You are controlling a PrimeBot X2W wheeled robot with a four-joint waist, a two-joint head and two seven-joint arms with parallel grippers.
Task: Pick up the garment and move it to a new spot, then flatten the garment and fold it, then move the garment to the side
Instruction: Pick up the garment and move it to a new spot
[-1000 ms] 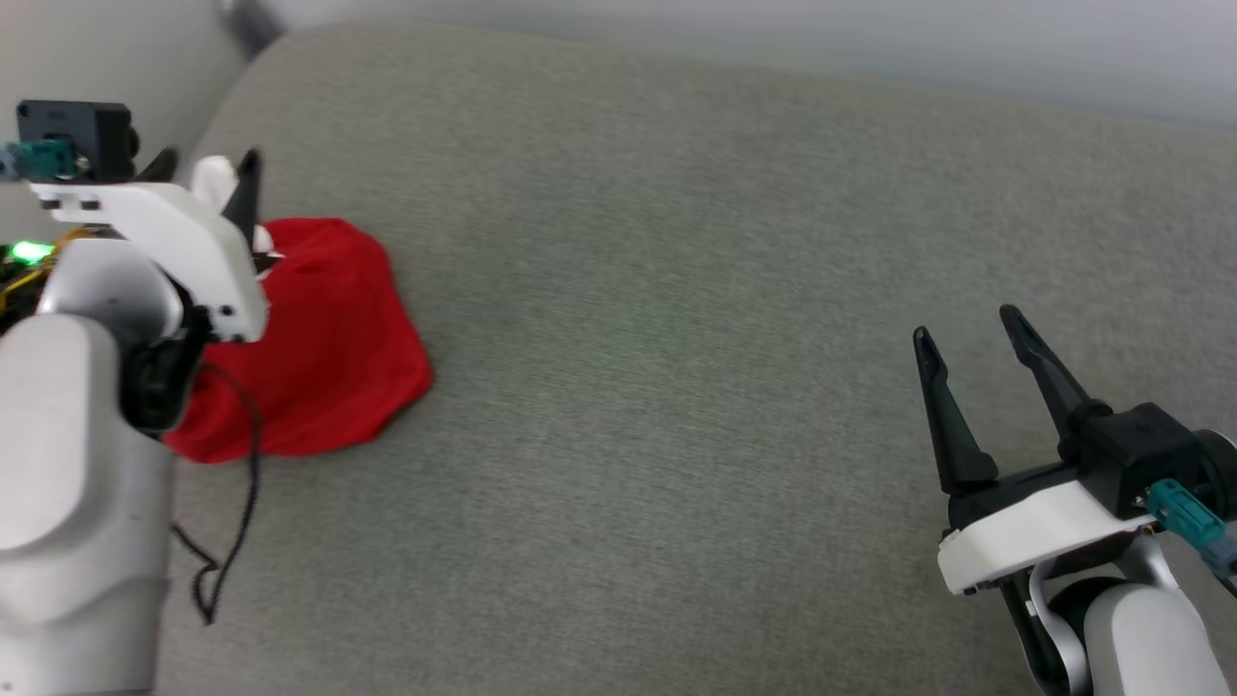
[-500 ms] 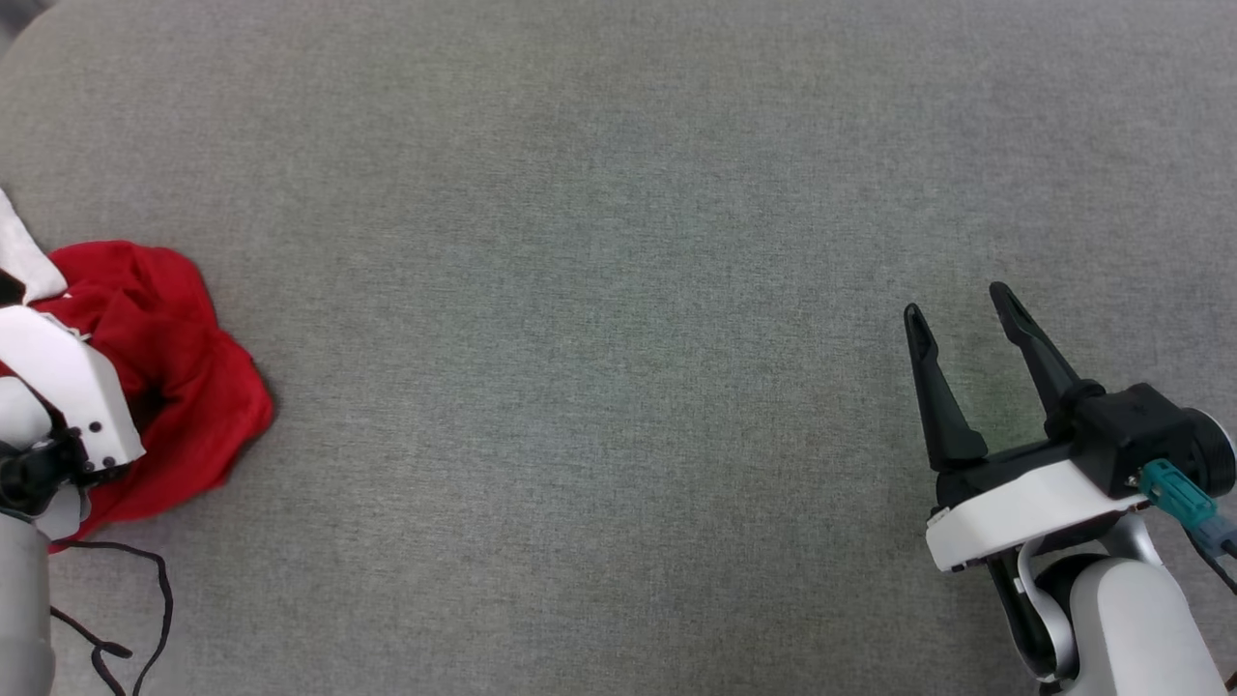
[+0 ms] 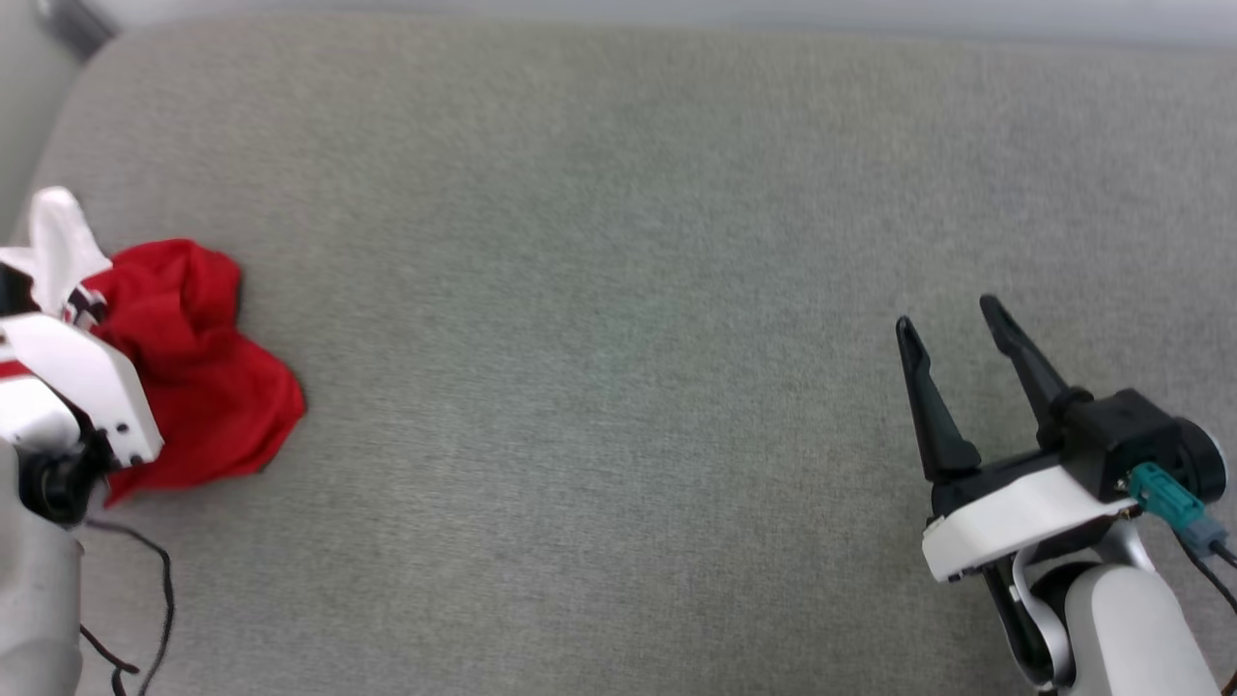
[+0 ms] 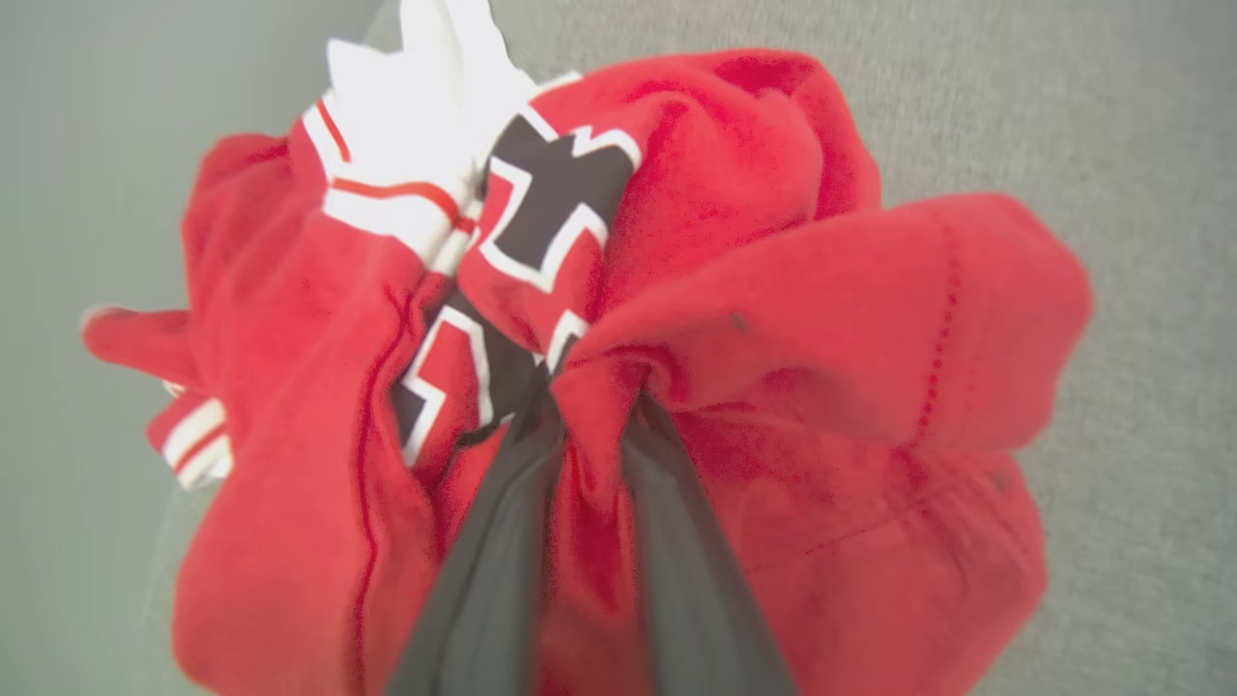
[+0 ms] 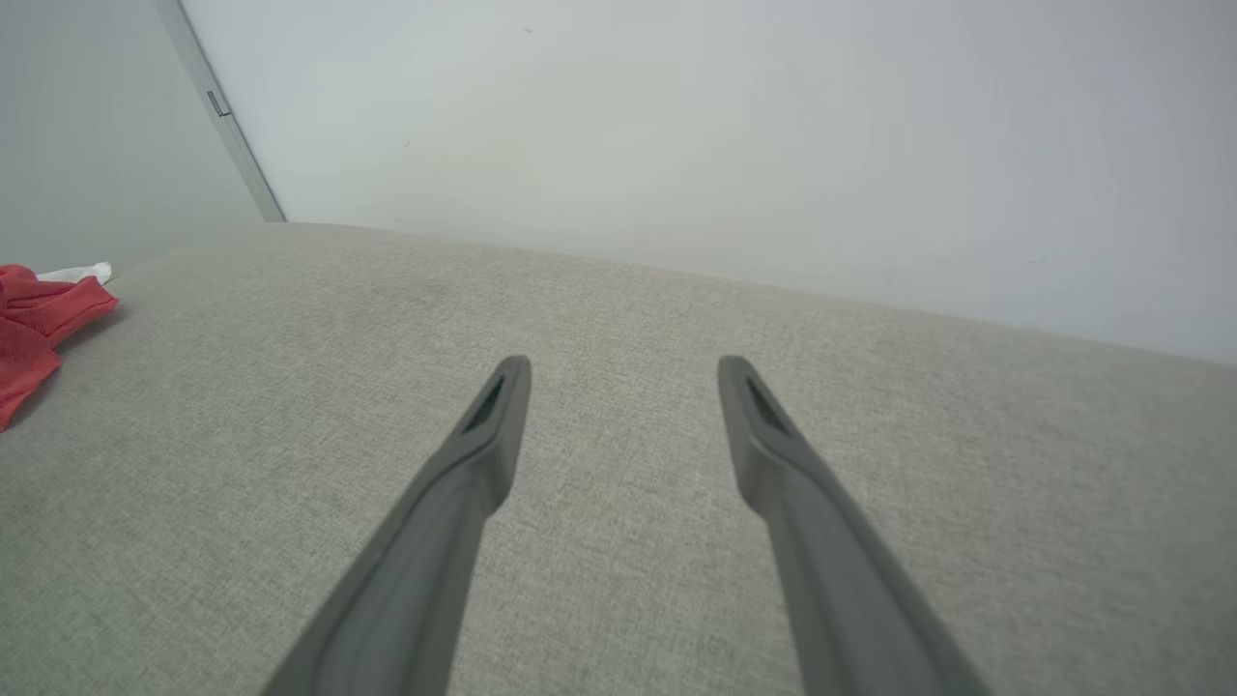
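The head camera looked steeply down from above and behind the arms onto the grey woven-fabric surface point(image 3: 618, 290), far enough back to catch its far edge. The left wrist camera sat tight along the left gripper point(image 4: 591, 411), facing into the red shirt point(image 4: 821, 329) (soft-focused at that range). The right wrist camera looked low and forward along the right gripper point(image 5: 623, 367), across the surface toward a pale wall point(image 5: 676, 126). All three shared the shirt and grey fabric.
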